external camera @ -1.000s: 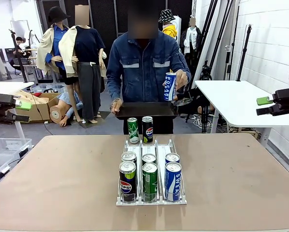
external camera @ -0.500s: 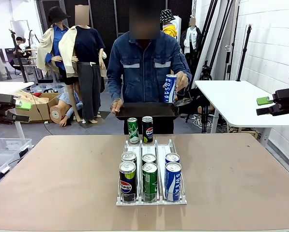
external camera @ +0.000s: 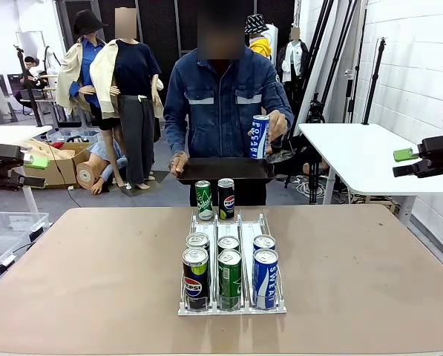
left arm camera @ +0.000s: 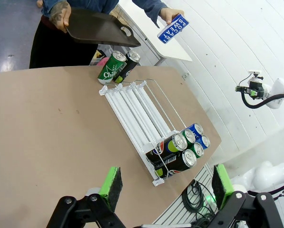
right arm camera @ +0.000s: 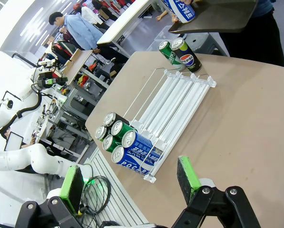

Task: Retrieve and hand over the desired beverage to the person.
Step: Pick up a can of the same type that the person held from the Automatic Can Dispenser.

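Beverage rack (external camera: 232, 305): clear three-lane can dispenser at the table's middle, six cans at its near end: two Pepsi on the left lane, two green in the middle, two blue Pocari Sweat cans (external camera: 265, 277) on the right.
Loose cans: a green can (external camera: 204, 200) and a Pepsi can (external camera: 226, 198) stand upright, side by side, just past the rack's far end.
Left gripper (left arm camera: 164, 187): released, jaws wide, nothing between the green pads; high above the table, well apart from the rack.
Right gripper (right arm camera: 130, 182): also released and empty, raised well off to its own side.
Person (external camera: 221, 111): stands at the far edge, holding a dark tray (external camera: 222, 170) level in one hand and a blue Pocari Sweat can (external camera: 260, 136) raised in the other.
Step in hand: probably the request; the raised can seems to show the wanted drink.
Next move: likely the right arm comes down over the front blue can in the right lane, jaws straddling it upright, clear of the green neighbour.
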`<action>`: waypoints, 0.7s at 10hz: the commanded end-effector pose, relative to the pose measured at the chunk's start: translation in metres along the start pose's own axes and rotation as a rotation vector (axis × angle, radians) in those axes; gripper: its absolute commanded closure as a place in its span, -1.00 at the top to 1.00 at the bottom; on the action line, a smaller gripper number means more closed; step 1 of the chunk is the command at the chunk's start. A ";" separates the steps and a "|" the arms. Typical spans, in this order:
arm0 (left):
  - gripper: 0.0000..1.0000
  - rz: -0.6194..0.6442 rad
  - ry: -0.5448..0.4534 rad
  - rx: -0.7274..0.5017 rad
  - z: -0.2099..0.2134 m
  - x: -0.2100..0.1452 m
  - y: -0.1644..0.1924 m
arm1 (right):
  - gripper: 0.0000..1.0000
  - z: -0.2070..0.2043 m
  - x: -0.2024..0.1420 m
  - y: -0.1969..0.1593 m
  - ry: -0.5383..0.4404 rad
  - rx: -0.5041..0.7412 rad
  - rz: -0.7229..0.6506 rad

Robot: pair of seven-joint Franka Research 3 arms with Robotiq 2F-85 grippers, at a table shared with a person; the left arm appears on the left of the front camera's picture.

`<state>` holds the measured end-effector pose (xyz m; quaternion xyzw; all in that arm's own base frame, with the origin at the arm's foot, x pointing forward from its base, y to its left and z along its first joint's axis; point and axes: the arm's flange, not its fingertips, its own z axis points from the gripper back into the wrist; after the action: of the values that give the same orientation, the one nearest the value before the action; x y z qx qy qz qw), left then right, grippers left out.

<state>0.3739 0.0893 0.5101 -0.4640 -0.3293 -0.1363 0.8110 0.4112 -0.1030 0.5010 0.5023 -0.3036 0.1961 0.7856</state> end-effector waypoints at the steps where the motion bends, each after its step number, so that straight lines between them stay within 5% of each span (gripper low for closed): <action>1: 1.00 -0.004 -0.001 -0.006 0.001 -0.001 0.001 | 1.00 -0.001 0.001 -0.001 -0.006 0.002 -0.005; 7: 1.00 -0.004 -0.001 -0.006 0.001 -0.001 0.001 | 1.00 -0.001 0.001 -0.001 -0.006 0.002 -0.005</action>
<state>0.3739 0.0893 0.5101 -0.4640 -0.3292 -0.1363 0.8110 0.4112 -0.1030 0.5010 0.5023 -0.3036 0.1961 0.7856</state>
